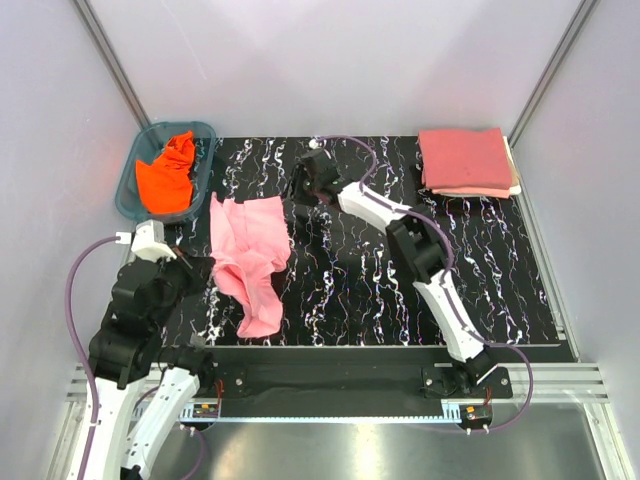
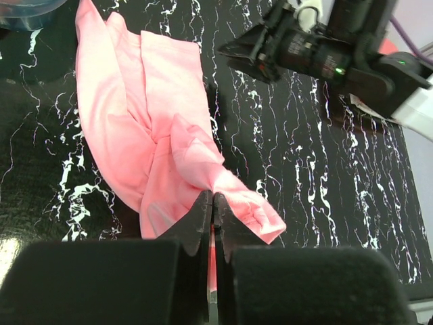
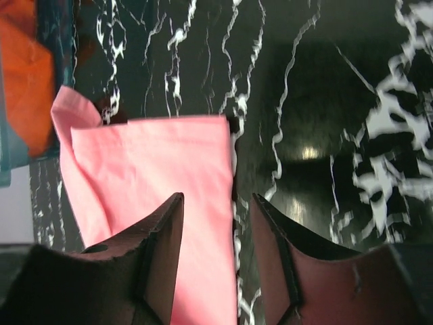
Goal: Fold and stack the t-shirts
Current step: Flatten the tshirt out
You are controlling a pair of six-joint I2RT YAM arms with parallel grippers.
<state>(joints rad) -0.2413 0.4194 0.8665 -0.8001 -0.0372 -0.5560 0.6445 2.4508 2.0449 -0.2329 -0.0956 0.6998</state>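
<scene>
One pink shirt pinched by left gripper, right gripper spread, one orange shirt 10 o'clock, two folded shirts 1 o'clock

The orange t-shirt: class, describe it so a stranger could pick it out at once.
From the black marbled table, find the teal basket at its far left corner. The orange t-shirt lies crumpled inside it. It alone is in a container: the light pink shirt lies loose on the table, the folded stack sits far right.
</scene>
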